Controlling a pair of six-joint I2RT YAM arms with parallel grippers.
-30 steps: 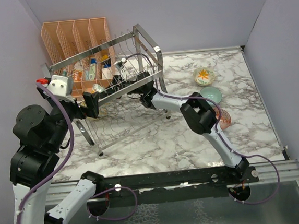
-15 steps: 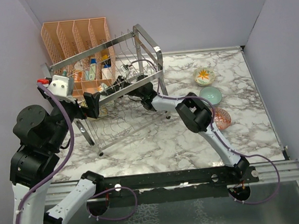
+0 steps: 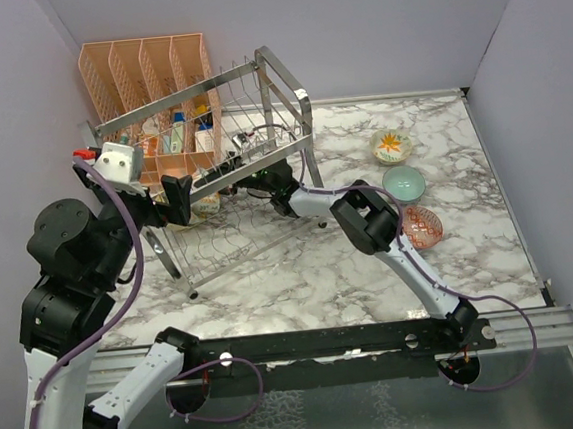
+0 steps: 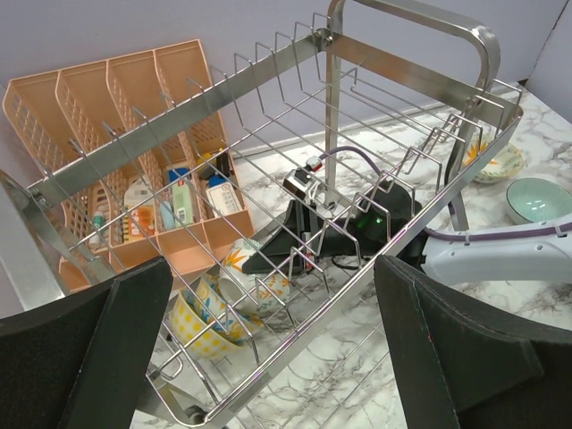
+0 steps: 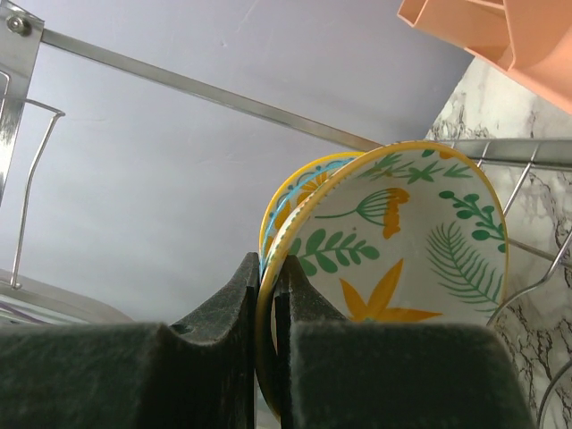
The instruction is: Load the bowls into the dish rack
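The chrome dish rack [image 3: 256, 97] stands at the back left, and its wires fill the left wrist view [image 4: 393, 241]. My right gripper [image 5: 266, 295] reaches under the upper tier [image 3: 226, 188] and is shut on the rim of the green-leaf bowl [image 5: 402, 259], held on edge against a blue-yellow bowl [image 5: 290, 201]. Both bowls show in the rack's lower left corner [image 4: 259, 273] [image 4: 201, 322]. My left gripper [image 4: 277, 357] is open, its fingers [image 4: 116, 349] wide apart either side of the rack's near left corner [image 3: 173, 199]. The orange-flower bowl [image 3: 391, 146], a teal bowl [image 3: 403, 181] and the red-orange bowl [image 3: 420, 226] sit on the table at the right.
A peach-orange plastic organizer [image 3: 144, 71] holding small bottles stands behind the rack against the wall. The marble table [image 3: 372, 277] has walls on the left, back and right. My right arm's forearm [image 3: 315, 197] lies across the rack's right end.
My right arm has moved down in the rack with the green-leaf bowl, its elbow shifting left and uncovering the red-orange bowl. My left arm has barely moved.
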